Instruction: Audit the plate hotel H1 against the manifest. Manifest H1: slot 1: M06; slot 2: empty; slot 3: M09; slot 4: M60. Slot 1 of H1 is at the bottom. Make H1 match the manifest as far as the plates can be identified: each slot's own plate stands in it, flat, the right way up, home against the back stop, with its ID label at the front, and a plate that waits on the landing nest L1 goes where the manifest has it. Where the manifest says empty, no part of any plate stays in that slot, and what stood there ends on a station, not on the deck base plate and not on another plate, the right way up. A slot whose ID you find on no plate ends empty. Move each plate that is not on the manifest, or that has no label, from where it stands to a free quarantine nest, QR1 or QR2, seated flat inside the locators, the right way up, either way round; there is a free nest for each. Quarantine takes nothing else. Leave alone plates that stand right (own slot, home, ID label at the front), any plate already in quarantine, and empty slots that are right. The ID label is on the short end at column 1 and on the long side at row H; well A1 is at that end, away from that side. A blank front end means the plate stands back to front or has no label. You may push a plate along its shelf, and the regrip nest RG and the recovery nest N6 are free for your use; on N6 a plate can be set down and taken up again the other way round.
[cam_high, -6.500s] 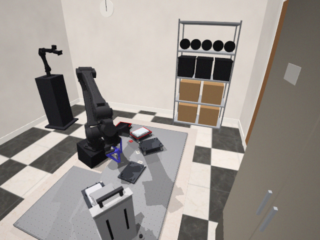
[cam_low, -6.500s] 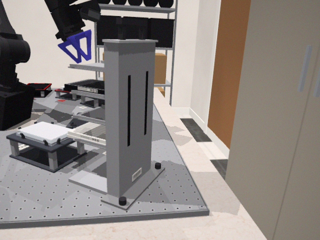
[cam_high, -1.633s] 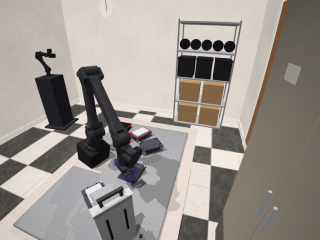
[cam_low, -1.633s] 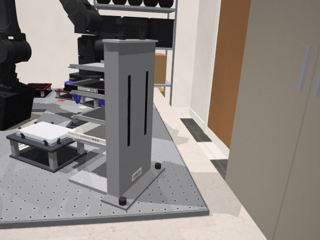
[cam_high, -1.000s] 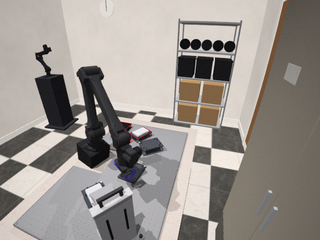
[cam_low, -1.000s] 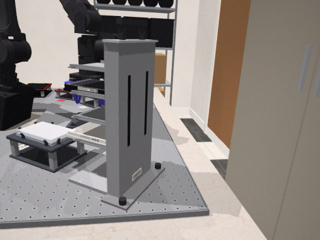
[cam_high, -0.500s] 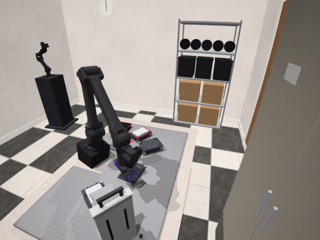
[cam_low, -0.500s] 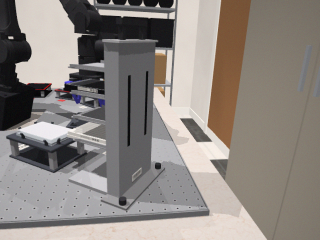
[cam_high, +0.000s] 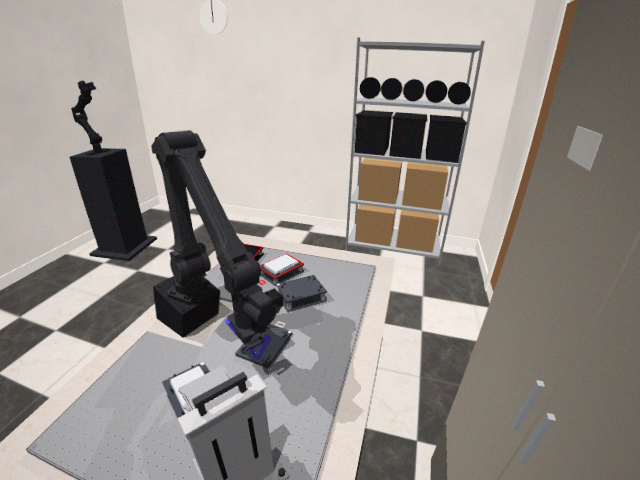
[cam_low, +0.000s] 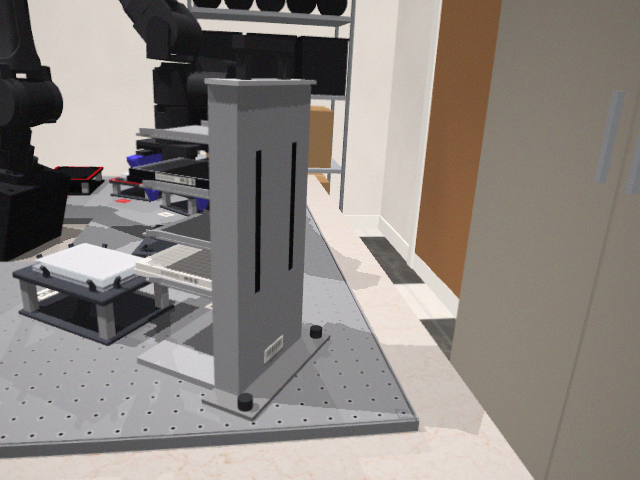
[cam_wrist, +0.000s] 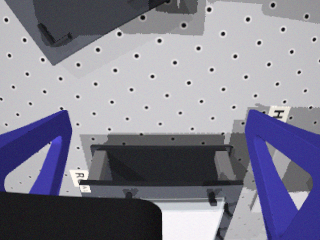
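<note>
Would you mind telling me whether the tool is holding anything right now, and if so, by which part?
Nothing is held: the tool is fully open, its blue fingers spread wide above a dark nest on the deck.

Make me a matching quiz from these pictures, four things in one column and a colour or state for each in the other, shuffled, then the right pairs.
Things:
1. gripper
2. cardboard boxes
3. plate on the nest by the hotel
4. balls on the rack's top shelf

Colour or state:
A. black
B. white
C. jaws wide open, holding nothing
D. brown

Pairs: 1-C, 2-D, 3-B, 4-A
</note>
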